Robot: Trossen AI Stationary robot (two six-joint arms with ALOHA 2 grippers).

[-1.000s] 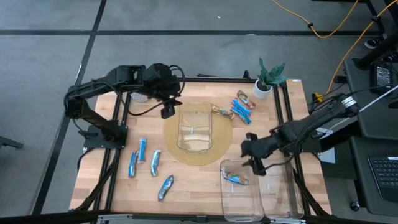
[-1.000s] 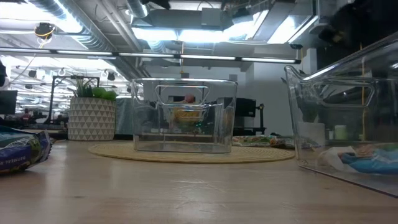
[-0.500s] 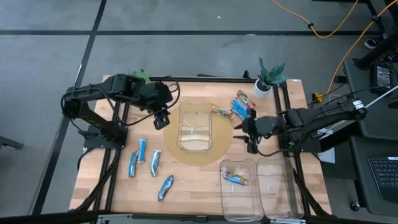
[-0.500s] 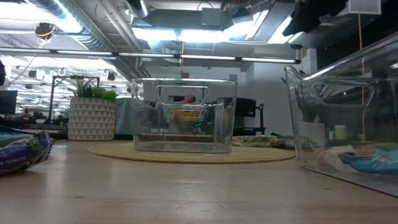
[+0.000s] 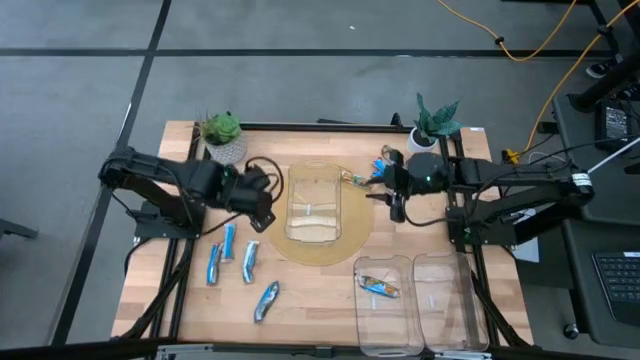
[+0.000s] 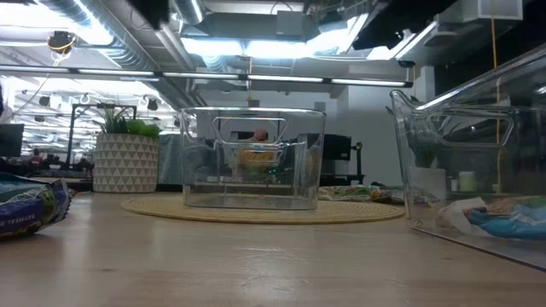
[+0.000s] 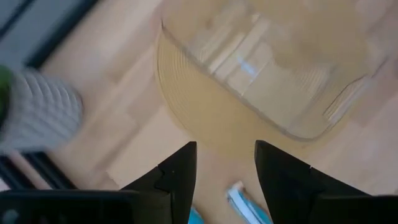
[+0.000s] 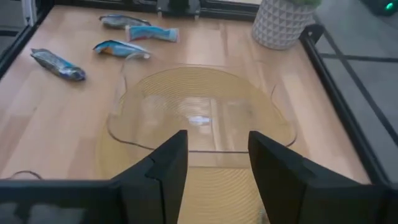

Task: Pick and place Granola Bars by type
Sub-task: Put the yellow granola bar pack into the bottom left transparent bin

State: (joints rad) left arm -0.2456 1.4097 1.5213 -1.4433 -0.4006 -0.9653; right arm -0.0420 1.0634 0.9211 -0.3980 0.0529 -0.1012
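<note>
Granola Bars (image 5: 240, 262) without legible writing; left tool (image 7: 224, 165) and right tool (image 8: 212, 155) both apart, empty.

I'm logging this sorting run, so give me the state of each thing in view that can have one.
left gripper: open, empty, above the blue bars
right gripper: open, empty, beside the centre bin
centre bin: upright on the round mat, empty
front-left bin: holds one blue bar
front-right bin: empty
four blue bars: loose on the table's left
bars by the plant: loose, unsorted
</note>
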